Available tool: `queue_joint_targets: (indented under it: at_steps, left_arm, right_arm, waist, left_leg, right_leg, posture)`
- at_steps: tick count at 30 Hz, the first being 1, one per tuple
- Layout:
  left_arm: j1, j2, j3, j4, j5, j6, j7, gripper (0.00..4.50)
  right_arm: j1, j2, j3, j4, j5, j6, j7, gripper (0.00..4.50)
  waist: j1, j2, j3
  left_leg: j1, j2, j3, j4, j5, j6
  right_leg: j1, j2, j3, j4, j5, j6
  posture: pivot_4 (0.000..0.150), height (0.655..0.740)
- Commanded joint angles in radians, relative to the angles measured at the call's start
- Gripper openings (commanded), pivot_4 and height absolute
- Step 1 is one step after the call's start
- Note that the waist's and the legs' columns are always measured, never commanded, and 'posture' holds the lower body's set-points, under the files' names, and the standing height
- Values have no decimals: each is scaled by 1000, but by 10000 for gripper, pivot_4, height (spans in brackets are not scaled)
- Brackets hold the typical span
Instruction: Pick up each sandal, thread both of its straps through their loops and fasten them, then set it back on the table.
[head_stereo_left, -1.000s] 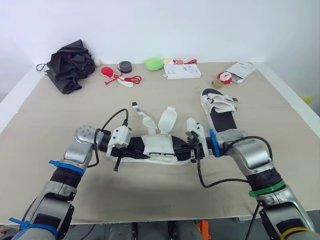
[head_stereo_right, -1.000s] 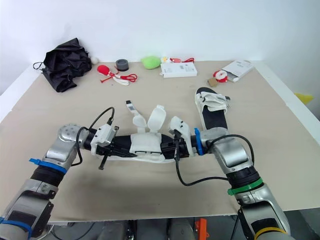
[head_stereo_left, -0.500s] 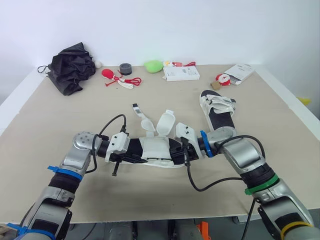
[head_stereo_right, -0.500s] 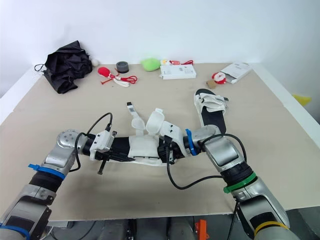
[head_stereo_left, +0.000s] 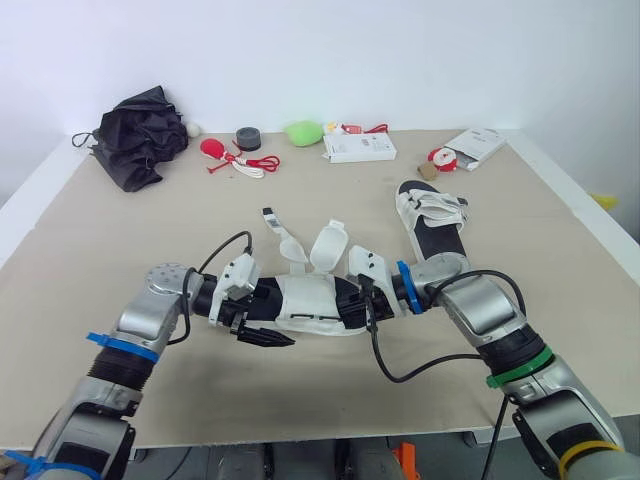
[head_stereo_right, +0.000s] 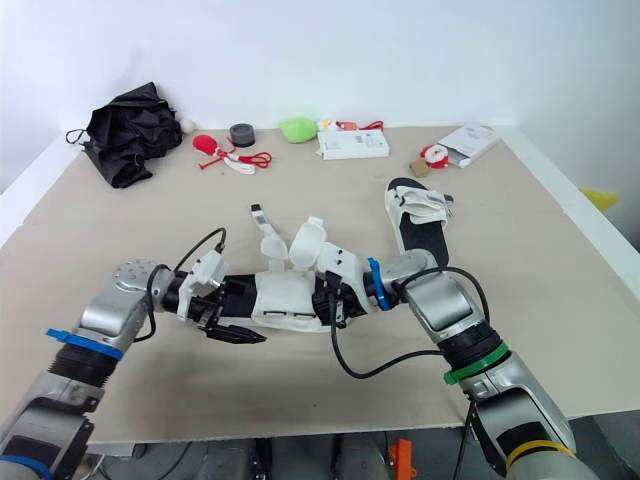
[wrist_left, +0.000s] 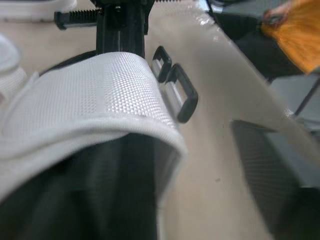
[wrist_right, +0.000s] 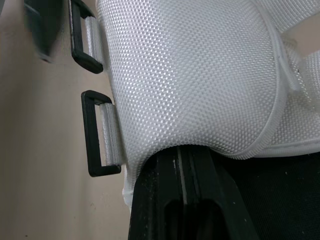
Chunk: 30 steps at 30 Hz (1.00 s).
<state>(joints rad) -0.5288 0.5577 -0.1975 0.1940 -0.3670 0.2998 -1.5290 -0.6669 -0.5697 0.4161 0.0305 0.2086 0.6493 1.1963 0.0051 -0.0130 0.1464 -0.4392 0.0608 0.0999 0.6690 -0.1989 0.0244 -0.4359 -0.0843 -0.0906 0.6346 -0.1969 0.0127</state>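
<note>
A white-strapped sandal (head_stereo_left: 312, 300) with a black sole hangs just above the table, between my two grippers. Its two white straps (head_stereo_left: 330, 245) stand up loose, and its black loops (wrist_right: 97, 132) hang free on the near side. My right gripper (head_stereo_left: 362, 300) is shut, its tips tucked under the white band from the sandal's right end. At the other end my left gripper (head_stereo_left: 272, 322) is open, one black finger (head_stereo_left: 268, 338) splayed out towards the table below the sole. A second sandal (head_stereo_left: 432, 225) lies flat on the table to the right, with straps across it.
Along the far edge lie a black folded umbrella (head_stereo_left: 140, 135), a red and white toy with cord (head_stereo_left: 228, 152), a dark tape roll (head_stereo_left: 249, 137), a green object (head_stereo_left: 305, 131), a white box (head_stereo_left: 358, 147) and a white packet (head_stereo_left: 475, 145). The table's near edge (head_stereo_left: 300, 435) runs close below.
My left gripper has opened, one finger swinging down off the sandal. The right gripper stays shut and has carried the sandal slightly left.
</note>
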Motion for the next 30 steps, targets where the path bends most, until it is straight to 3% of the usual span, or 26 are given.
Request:
queue_joint_targets:
  at_steps: [1,6,10,15,19,23,30]
  left_arm:
    - [-28,129,23,-137,-132,363,-23,44462]
    - [-155,254,108,-57,-310,778,-33,44462]
    - [-257,211,211,127,-378,943,58,44462]
    - [-342,62,258,439,-233,811,361,44462]
    - [-430,-35,330,681,-169,712,596,44462]
    - [-552,-157,517,913,-226,556,874,44462]
    - [-610,-246,619,1045,-201,399,1041,44462]
  right_arm:
    - [30,-7,69,54,-65,10,-9,0]
    - [21,1,74,65,-64,-6,-7,0]
    - [14,9,75,71,-64,-13,-11,0]
    - [9,21,74,71,-64,-15,-18,0]
    - [10,24,74,69,-65,-14,-19,0]
    - [12,20,71,57,-65,-11,-20,0]
    - [19,20,71,44,-68,-7,-22,0]
  waist:
    - [0,-1,0]
    - [1,-2,1]
    - [0,-2,1]
    - [-1,-3,0]
    - [-3,-15,5]
    - [1,-15,5]
    - [-2,-15,5]
  left_leg:
    - [0,0,0,0,0,0]
    - [1,3,-5,-1,-1,-3]
    - [1,2,-9,-1,-1,-3]
    - [3,1,-10,-2,0,-4]
    - [2,0,-10,-1,1,-6]
    - [3,2,-12,-3,3,-9]
    - [3,1,-10,-4,2,-10]
  right_leg:
    - [0,0,0,0,0,-1]
    - [0,7,0,1,-3,-5]
    - [0,10,0,1,-4,-6]
    - [2,11,1,2,-4,-7]
    - [1,14,5,10,-3,-8]
    - [0,15,4,12,-5,-11]
    - [-1,14,4,12,-3,-8]
  posture:
    - [1500,7400]
    - [1500,7400]
    - [1500,7400]
    - [1500,7400]
    - [1500,7400]
    - [1500,7400]
    - [1500,7400]
